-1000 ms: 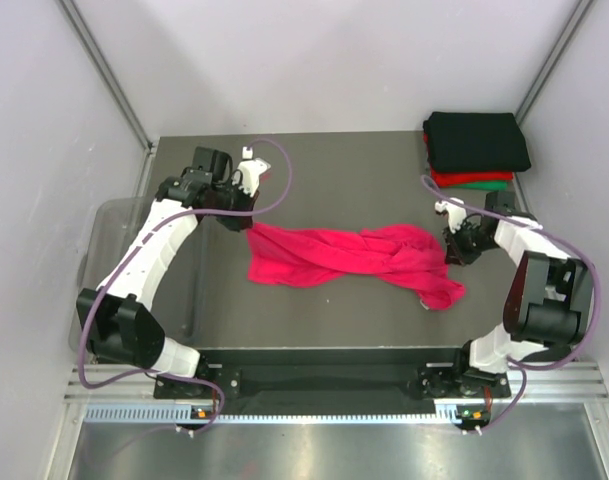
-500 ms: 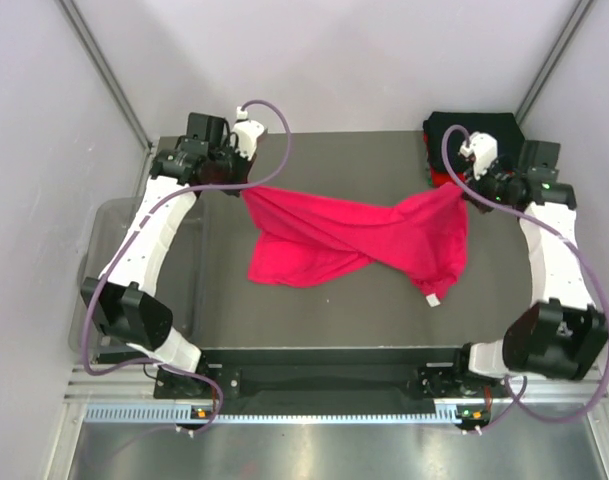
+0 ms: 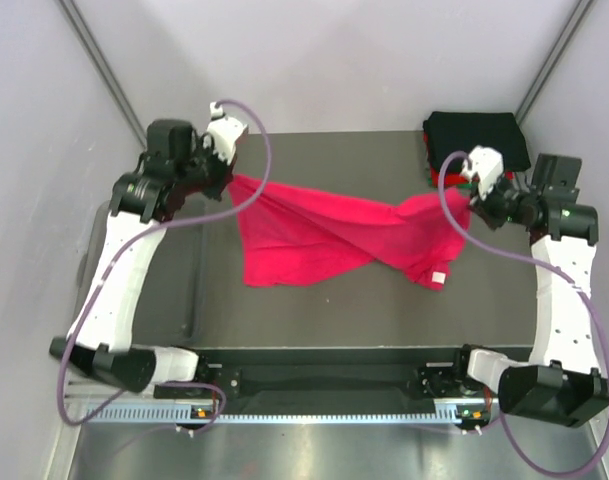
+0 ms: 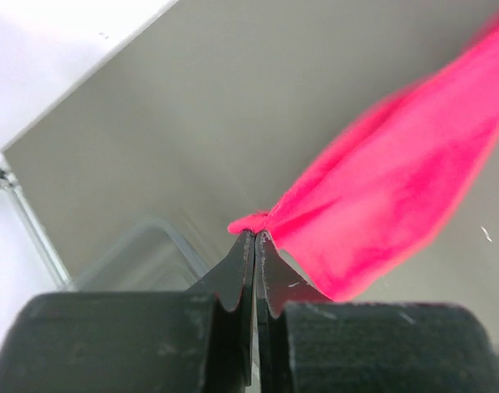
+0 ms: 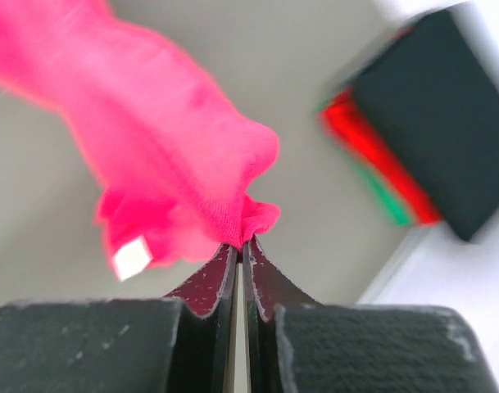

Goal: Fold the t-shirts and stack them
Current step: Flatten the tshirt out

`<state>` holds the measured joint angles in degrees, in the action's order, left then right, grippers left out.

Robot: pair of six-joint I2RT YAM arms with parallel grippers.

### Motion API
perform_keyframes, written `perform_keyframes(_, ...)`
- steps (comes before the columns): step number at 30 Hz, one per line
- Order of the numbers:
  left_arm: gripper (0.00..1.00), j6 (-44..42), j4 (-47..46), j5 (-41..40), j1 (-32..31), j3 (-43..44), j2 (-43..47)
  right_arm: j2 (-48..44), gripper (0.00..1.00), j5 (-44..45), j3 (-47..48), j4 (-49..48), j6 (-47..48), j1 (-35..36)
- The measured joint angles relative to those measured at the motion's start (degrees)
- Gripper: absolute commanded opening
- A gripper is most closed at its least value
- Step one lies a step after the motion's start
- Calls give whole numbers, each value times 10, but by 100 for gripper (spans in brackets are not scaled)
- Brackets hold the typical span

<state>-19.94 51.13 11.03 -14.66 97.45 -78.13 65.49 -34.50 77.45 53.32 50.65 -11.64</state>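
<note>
- The magenta-pink t-shirt (image 3: 334, 235) hangs stretched between the two arms over the middle of the table (image 3: 364, 320). It's twisted once along its length, and the lower folds sag down to the tabletop or close to it.
- It's thin, floppy cloth, so my guess is it weighs next to nothing and droops wherever it isn't held. It probably won't slide out of a firm pinch either. Corners, shoulders or hem edges look like the sane places to grab.
- The only marking I can spot is a small white label (image 3: 438, 278) dangling near the right end. It's too small and blurry to read, so no brand or writing to report.
- The left gripper (image 4: 255, 236) is clamped tight on a bunched tip of the pink cloth, over at the far left.
- The right gripper (image 5: 241, 243) is pinched closed on a wad of the other end.
- The folded pile (image 3: 476, 143), black on top with red and green under it, sits in the far right corner, near the right claw.
</note>
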Motion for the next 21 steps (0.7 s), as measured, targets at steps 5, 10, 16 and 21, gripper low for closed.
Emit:
perform_keyframes(5, 0, -30, 28, 63, 0, -119, 112, -21, 20, -16, -87, 135, 118, 22)
perform_keyframes(10, 0, -53, 64, 117, 0, -197, 123, 4, 35, 28, -192, 198, 154, 146)
perform_keyframes(16, 0, -62, 81, 163, 0, -246, 98, 12, 43, 31, -180, 231, 156, 155)
perform_keyframes(21, 0, -57, 80, 190, 0, -261, 57, 81, 45, 29, -193, 200, 142, 155)
